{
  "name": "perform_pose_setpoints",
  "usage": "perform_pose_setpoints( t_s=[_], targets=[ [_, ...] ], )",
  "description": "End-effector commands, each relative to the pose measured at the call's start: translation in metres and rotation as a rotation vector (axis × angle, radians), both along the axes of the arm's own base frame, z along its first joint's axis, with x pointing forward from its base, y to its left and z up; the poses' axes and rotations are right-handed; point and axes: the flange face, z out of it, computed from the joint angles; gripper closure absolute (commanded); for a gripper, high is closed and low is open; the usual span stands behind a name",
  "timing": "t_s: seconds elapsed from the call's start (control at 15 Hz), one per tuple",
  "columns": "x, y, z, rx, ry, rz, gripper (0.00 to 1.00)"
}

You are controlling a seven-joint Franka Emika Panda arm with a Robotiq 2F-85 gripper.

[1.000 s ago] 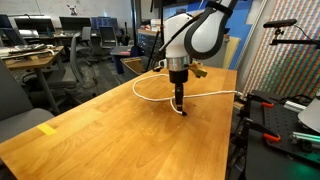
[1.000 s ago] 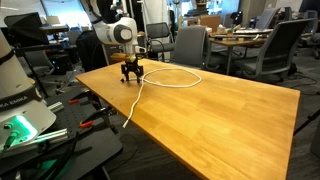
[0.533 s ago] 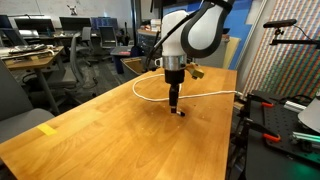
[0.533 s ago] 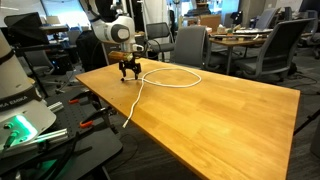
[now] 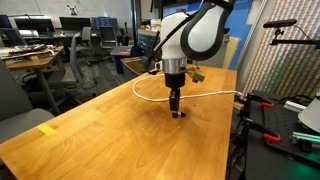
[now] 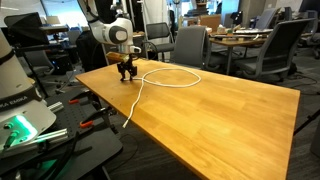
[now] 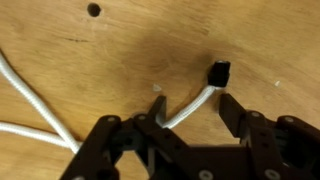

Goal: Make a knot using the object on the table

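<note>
The white cord (image 5: 150, 98) lies in a loop on the wooden table (image 5: 110, 145). In an exterior view the loop (image 6: 172, 80) sits near the far corner and one strand hangs over the table edge (image 6: 131, 108). In the wrist view the cord's end (image 7: 190, 108) with its dark plug tip (image 7: 218, 72) lies between the two black fingers, close to the right finger. The jaws stand apart. My gripper (image 5: 175, 102), also seen in the other exterior view (image 6: 127, 74) and the wrist view (image 7: 190, 105), hangs straight down just above the cord end.
A yellow tape mark (image 5: 46, 129) sits near the table's left edge. A small hole (image 7: 93, 10) shows in the tabletop. Office chairs (image 6: 192, 45) and desks stand behind. Equipment racks (image 5: 285, 120) stand beside the table.
My gripper has moved to the side, still close to the dark plug tip, which stays on the table. The cord loop has not moved.
</note>
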Motion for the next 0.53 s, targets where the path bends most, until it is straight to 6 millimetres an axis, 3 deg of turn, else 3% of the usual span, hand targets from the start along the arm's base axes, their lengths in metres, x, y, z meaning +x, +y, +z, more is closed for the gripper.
perform_pose_setpoints(
  t_s=[0.0, 0.07, 0.2, 0.4, 0.47],
  targets=[
    [-0.013, -0.002, -0.004, -0.028, 0.044, -0.058, 0.44],
    [-0.016, -0.002, -0.004, -0.024, 0.050, -0.069, 0.67],
    [-0.019, 0.001, -0.005, -0.011, 0.062, -0.083, 0.74],
    [-0.023, 0.010, -0.003, 0.020, 0.072, -0.094, 0.98],
    [-0.024, 0.012, -0.001, 0.025, 0.070, -0.094, 1.00]
  ],
)
